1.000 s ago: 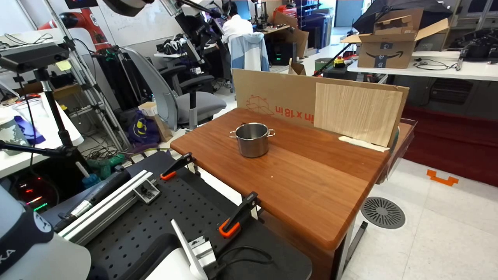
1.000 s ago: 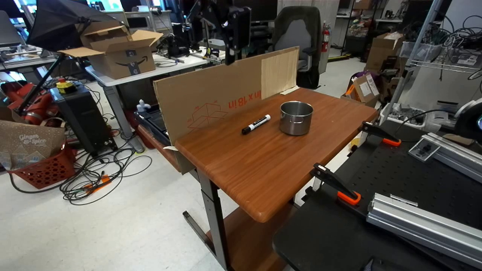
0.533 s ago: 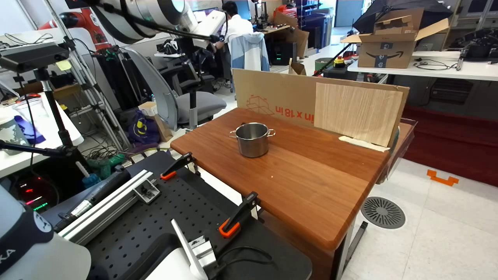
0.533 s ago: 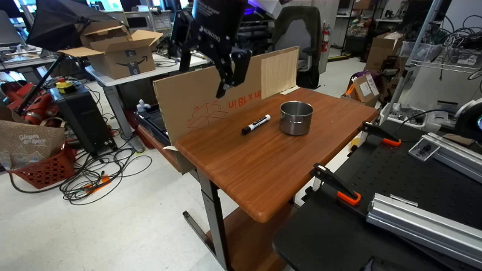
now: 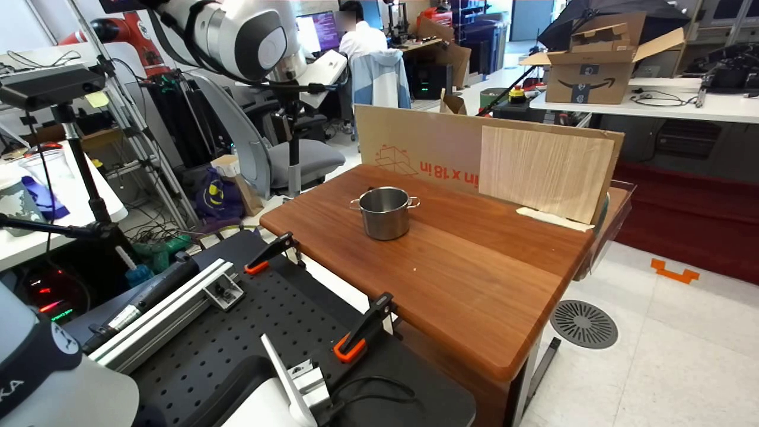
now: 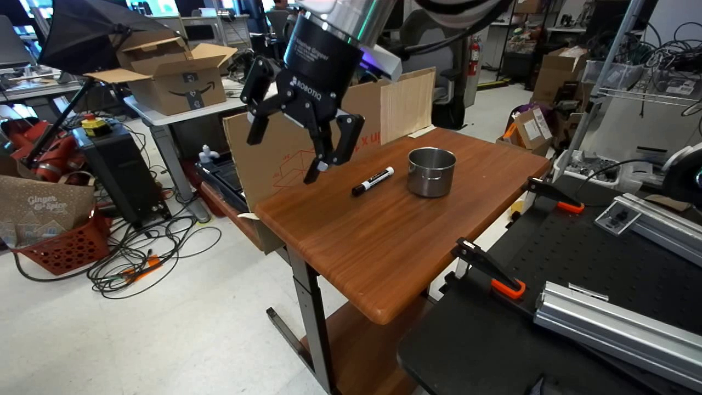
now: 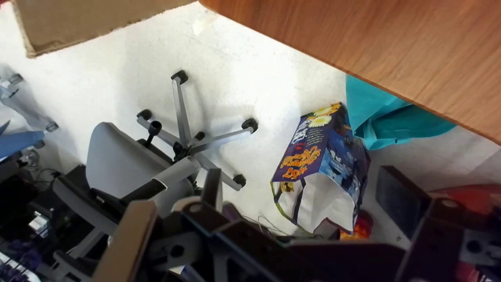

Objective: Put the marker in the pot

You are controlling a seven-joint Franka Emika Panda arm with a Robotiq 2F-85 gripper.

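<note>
The marker (image 6: 373,181), white with a black cap, lies on the wooden table in an exterior view, left of the pot. The silver pot (image 6: 431,178) stands upright on the table and also shows in an exterior view (image 5: 385,219), where it hides most of the marker. My gripper (image 6: 284,154) is open and empty, in the air, left of the marker in that view and apart from it. In the wrist view my gripper (image 7: 307,194) has its fingers wide apart with floor and a bag between them; the marker and pot are out of that view.
The wooden table (image 6: 351,241) has a cardboard sheet (image 5: 427,148) standing along one edge. Black clamps (image 5: 367,326) hold the edge of the black table beside it. In the wrist view the table edge (image 7: 391,51) is at upper right, with an office chair (image 7: 133,160) and a paper bag (image 7: 321,156) on the floor.
The arm has come down into both exterior views. My gripper is lower, nearer table height, and stays open. The marker and pot have not moved.
</note>
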